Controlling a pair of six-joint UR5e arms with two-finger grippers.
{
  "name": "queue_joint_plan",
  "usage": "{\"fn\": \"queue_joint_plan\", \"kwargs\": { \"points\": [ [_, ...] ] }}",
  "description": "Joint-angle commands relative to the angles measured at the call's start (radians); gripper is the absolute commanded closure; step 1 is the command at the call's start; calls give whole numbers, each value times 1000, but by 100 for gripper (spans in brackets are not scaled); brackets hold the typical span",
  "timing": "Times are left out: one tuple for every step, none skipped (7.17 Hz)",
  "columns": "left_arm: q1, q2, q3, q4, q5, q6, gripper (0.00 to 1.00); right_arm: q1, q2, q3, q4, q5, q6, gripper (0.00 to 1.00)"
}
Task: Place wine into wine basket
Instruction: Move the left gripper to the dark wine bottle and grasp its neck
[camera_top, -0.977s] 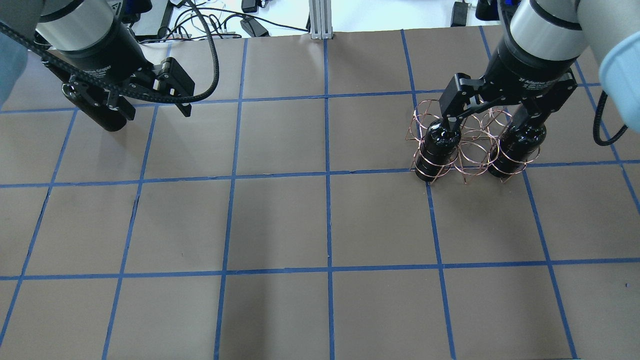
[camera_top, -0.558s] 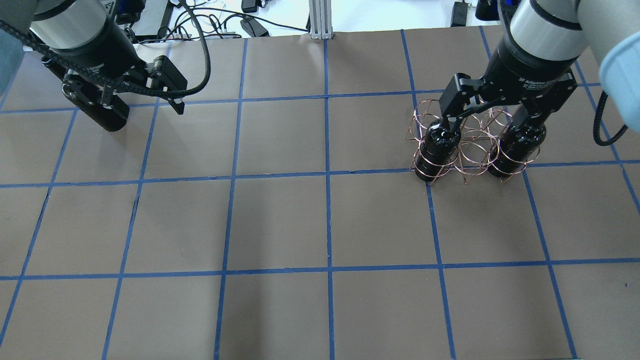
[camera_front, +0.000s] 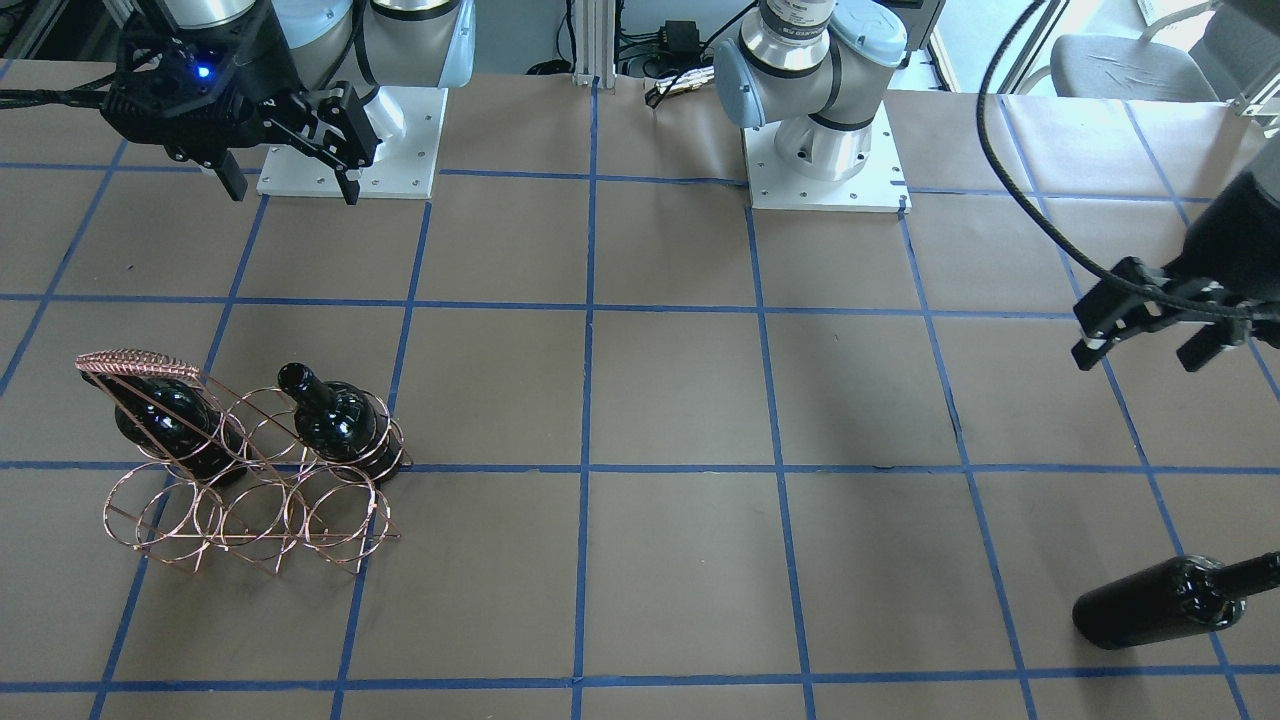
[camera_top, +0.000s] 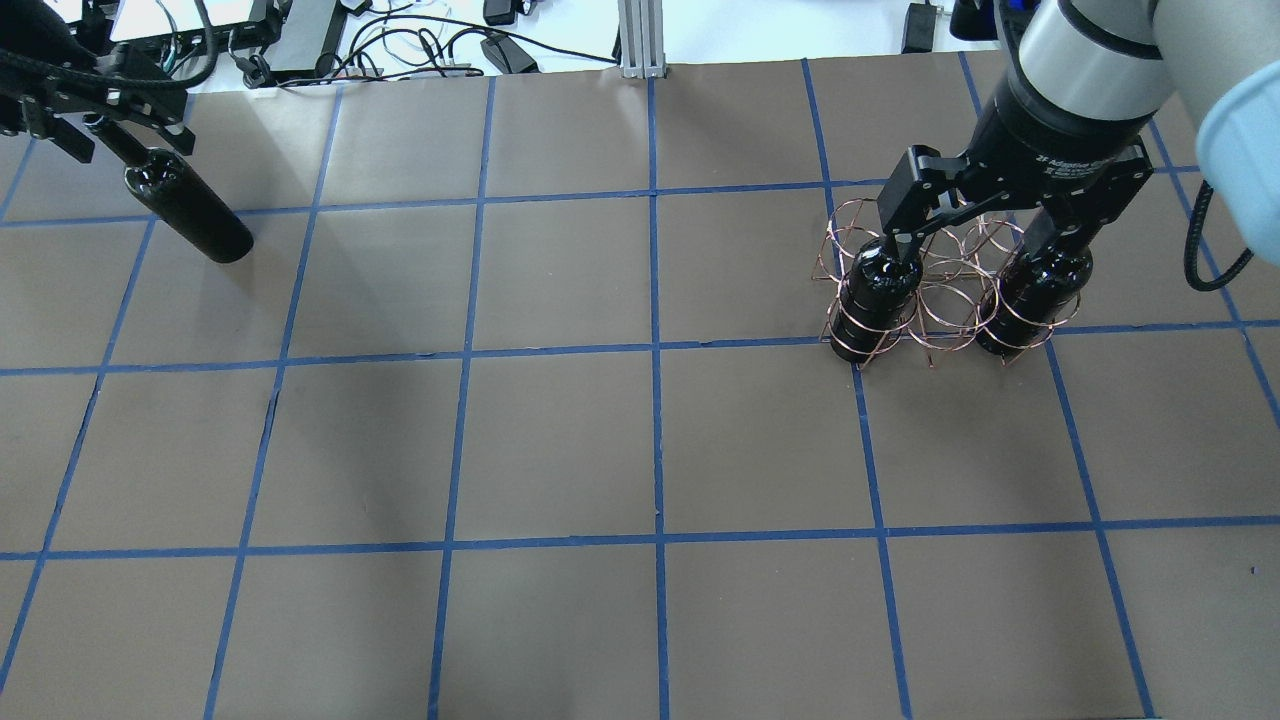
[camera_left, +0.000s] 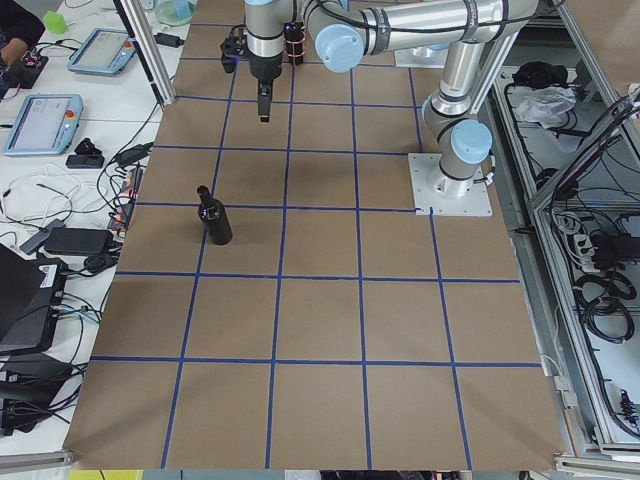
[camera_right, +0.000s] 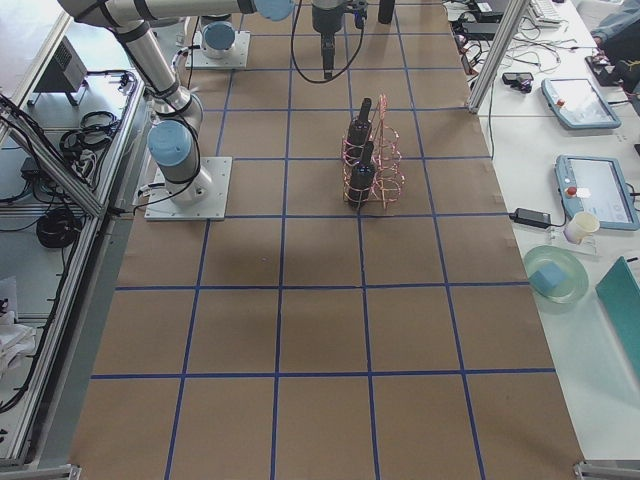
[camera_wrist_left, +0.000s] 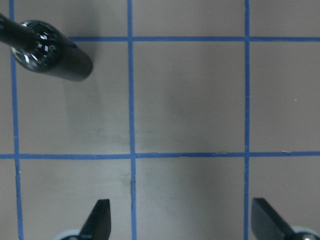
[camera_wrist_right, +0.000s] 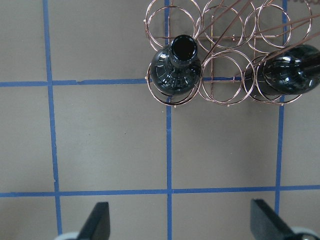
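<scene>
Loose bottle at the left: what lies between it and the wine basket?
Nothing: in the overhead view only bare table with blue tape lines runs from the loose bottle to the wine basket.

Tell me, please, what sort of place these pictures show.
Most likely a robotics lab or test cell: arm bases bolted to a paper-covered table gridded with blue tape, teach pendants on a side bench, and cables trailing behind.
</scene>
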Motion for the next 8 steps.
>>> {"fn": "queue_joint_plan", "kwargs": {
  "points": [
    [70, -106, 72, 43, 1, 73, 0, 0, 0, 0, 0, 0, 0, 0],
    [88, -149, 98, 78, 0, 74, 0, 0, 0, 0, 0, 0, -2, 0],
    [94, -189, 125, 84, -2, 74, 0, 0, 0, 0, 0, 2, 0, 0],
    [105, -229, 147, 119, 0, 71, 0, 0, 0, 0, 0, 0, -2, 0],
    [119, -264, 155, 133, 10, 70, 0, 0, 0, 0, 0, 2, 0, 0],
    [120, -295, 179, 138, 14, 71, 0, 0, 0, 0, 0, 2, 0, 0],
    [120, -319, 202, 141, 11, 70, 0, 0, 0, 0, 0, 2, 0, 0],
    [120, -339, 205, 182, 1, 65, 0, 0, 0, 0, 0, 0, 0, 0]
  ]
}}
